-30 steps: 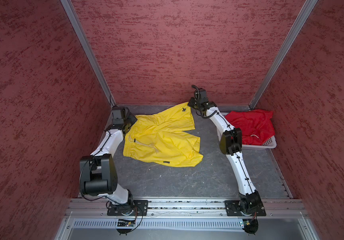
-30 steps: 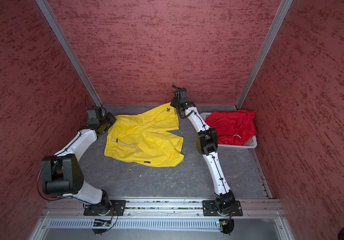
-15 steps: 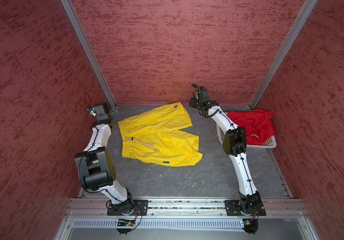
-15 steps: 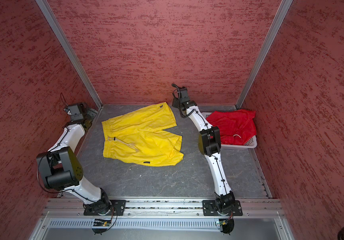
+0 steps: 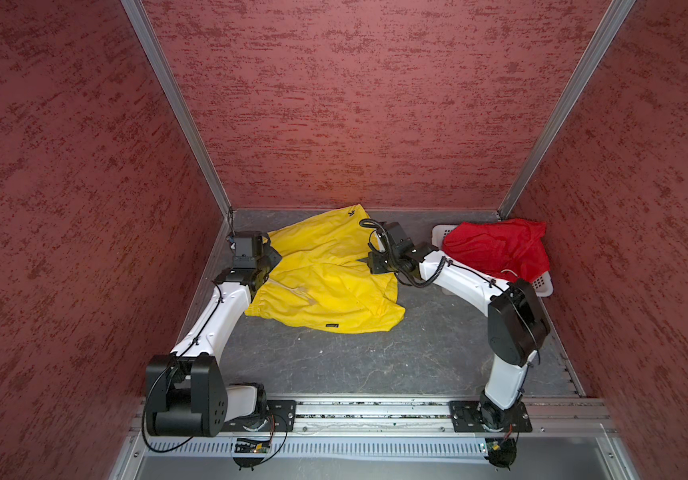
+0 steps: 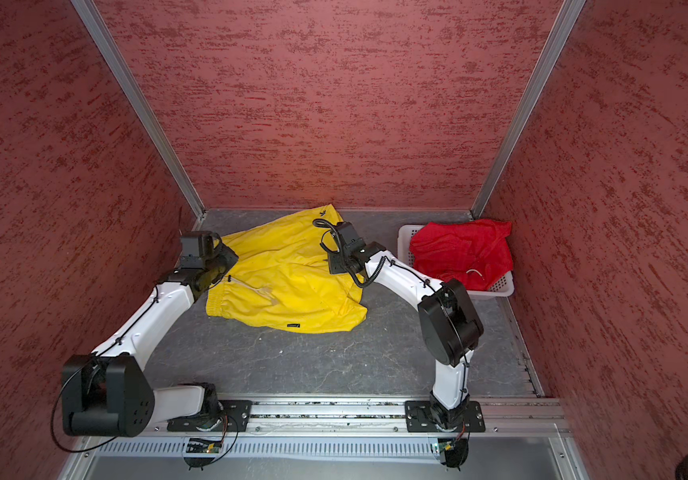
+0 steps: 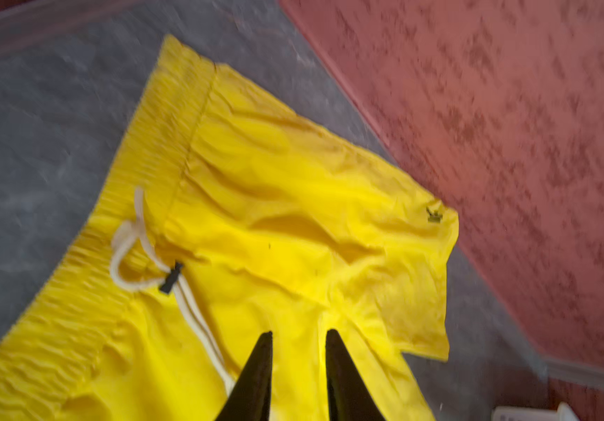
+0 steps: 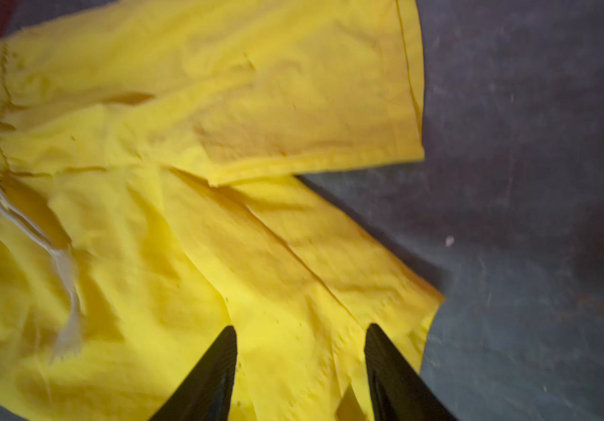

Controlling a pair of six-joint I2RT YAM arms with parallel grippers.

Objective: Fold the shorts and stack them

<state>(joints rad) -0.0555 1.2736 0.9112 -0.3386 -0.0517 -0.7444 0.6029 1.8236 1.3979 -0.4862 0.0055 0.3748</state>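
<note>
The yellow shorts (image 5: 325, 282) (image 6: 288, 286) lie spread on the grey table, waistband to the left, with the pale drawstring (image 7: 129, 248) loose on top. My left gripper (image 5: 273, 259) (image 7: 298, 333) hovers over their waist end, its fingers a narrow gap apart and holding nothing. Over the legs at the right, my right gripper (image 5: 363, 261) (image 8: 300, 328) stands half open above the yellow cloth (image 8: 183, 218). The red shorts (image 5: 496, 249) (image 6: 462, 253) lie crumpled in the basket.
A white perforated basket (image 5: 541, 286) (image 6: 496, 286) stands at the back right against the wall. Red textured walls close in the table on three sides. Bare grey tabletop (image 5: 334, 361) stretches in front of the yellow shorts.
Both grippers let go of the yellow shorts. The left arm swung out to the left wall and back over the waistband, its jaws narrowing. The right gripper moved from the back edge onto the legs.
</note>
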